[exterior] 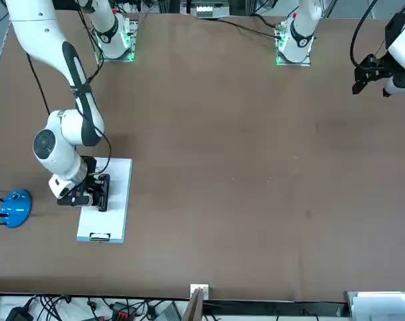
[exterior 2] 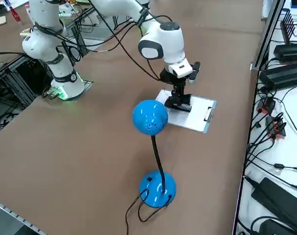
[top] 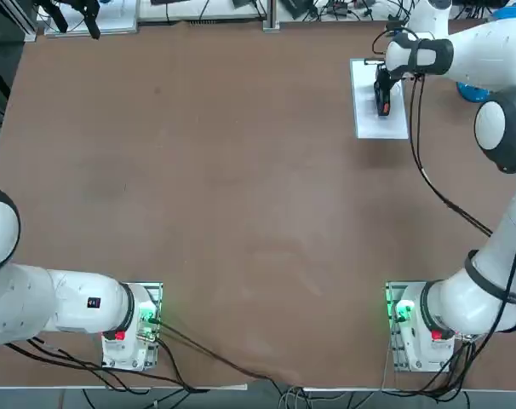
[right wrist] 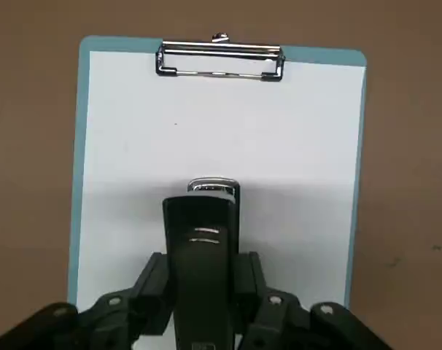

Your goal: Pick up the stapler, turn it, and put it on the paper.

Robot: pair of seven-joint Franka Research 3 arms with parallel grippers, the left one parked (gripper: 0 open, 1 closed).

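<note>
From overhead, the right arm reaches far across the brown table (top: 224, 187), its right gripper (top: 382, 92) pointing down over the paper (top: 384, 123) near the far right edge. The stapler (top: 383, 104) sits clamped between the fingers, lengthwise along the sheet.

From the front, the white wrist hangs low over the sheet's left side; the stapler (exterior: 102, 192) lies within the paper (exterior: 115, 200), whose metal clip (exterior: 99, 236) is at the short edge farthest from the robot.

From the right side, a blue desk lamp (exterior 2: 151, 120) stands on the table in front of the paper (exterior 2: 197, 115); cables and power strips line the table's edge.

At the wrist, both fingers (right wrist: 152, 284) press the stapler's (right wrist: 203, 255) sides, its metal nose toward the clip (right wrist: 219, 60).
</note>
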